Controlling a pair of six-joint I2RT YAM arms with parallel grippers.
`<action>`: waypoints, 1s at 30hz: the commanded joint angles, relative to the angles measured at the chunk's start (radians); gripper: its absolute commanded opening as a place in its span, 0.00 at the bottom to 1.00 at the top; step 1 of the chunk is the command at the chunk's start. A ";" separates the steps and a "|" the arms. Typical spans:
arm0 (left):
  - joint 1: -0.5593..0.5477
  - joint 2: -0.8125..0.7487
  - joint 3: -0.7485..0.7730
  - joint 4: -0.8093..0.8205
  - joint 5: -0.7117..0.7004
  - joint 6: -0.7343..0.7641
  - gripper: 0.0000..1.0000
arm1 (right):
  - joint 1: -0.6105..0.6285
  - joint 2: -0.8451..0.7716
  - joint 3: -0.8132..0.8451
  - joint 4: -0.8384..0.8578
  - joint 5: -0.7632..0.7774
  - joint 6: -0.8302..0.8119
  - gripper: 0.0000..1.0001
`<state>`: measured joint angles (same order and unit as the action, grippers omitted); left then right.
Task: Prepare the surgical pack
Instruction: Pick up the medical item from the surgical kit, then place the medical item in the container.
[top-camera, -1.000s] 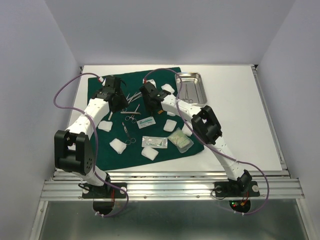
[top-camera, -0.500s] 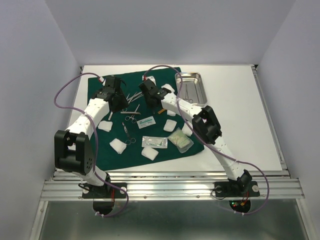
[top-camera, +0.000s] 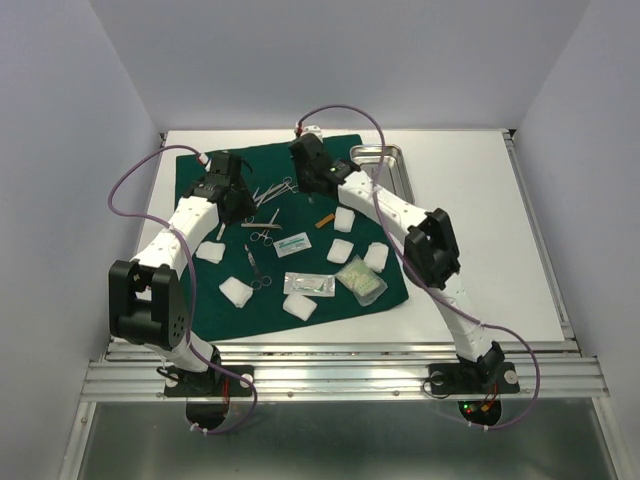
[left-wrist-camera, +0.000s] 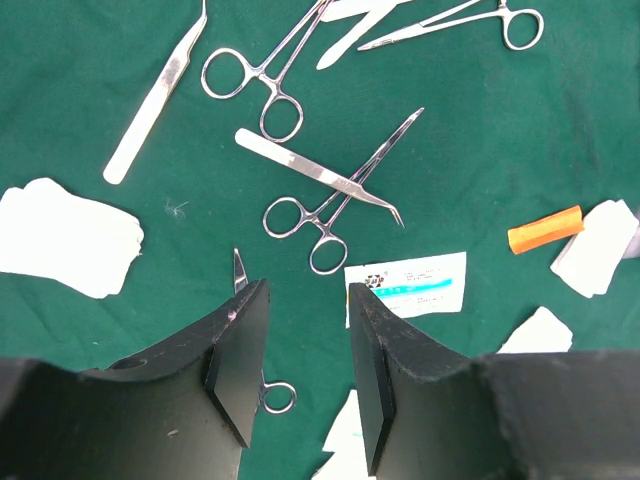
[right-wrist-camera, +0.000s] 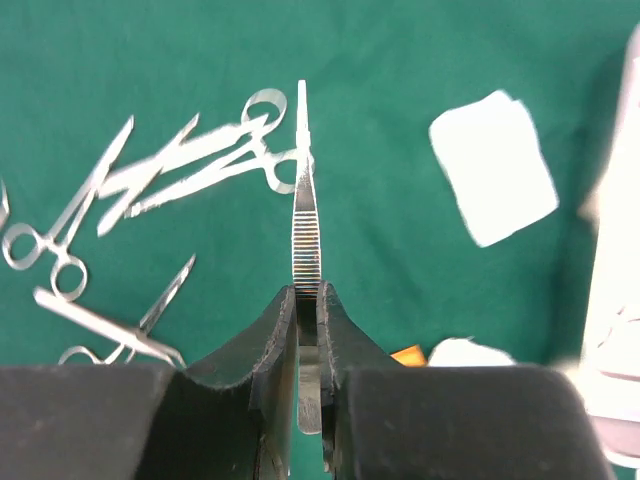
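Pinching forceps (right-wrist-camera: 305, 225): right end effector (right-wrist-camera: 307, 300); left end effector (left-wrist-camera: 307, 290) parted, empty.

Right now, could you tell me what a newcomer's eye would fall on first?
The dark green drape spreads left of centre, strewn with steel instruments and white gauze pads. Above it, the right claw is shut on ribbed tweezers, while the left claw hangs open over scattered forceps.

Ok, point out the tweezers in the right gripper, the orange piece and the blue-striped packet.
tweezers (right-wrist-camera: 306, 235): right wrist view, on the ribbed grip section.
orange piece (left-wrist-camera: 545, 229): left wrist view, middle of its length.
blue-striped packet (left-wrist-camera: 415, 283): left wrist view, centre of its printed face.
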<state>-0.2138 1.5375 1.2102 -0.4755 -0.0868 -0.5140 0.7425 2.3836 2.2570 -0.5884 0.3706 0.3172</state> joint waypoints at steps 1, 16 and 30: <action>0.004 -0.022 0.005 0.009 0.001 0.020 0.48 | -0.055 -0.099 -0.036 0.070 0.031 0.000 0.01; 0.004 -0.004 0.022 0.014 0.010 0.034 0.48 | -0.331 -0.233 -0.329 0.165 0.045 -0.027 0.01; 0.004 0.009 0.023 0.014 0.015 0.035 0.48 | -0.400 -0.199 -0.435 0.213 0.060 -0.099 0.15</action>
<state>-0.2138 1.5585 1.2102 -0.4694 -0.0750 -0.4946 0.3534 2.2139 1.8332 -0.4335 0.4126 0.2417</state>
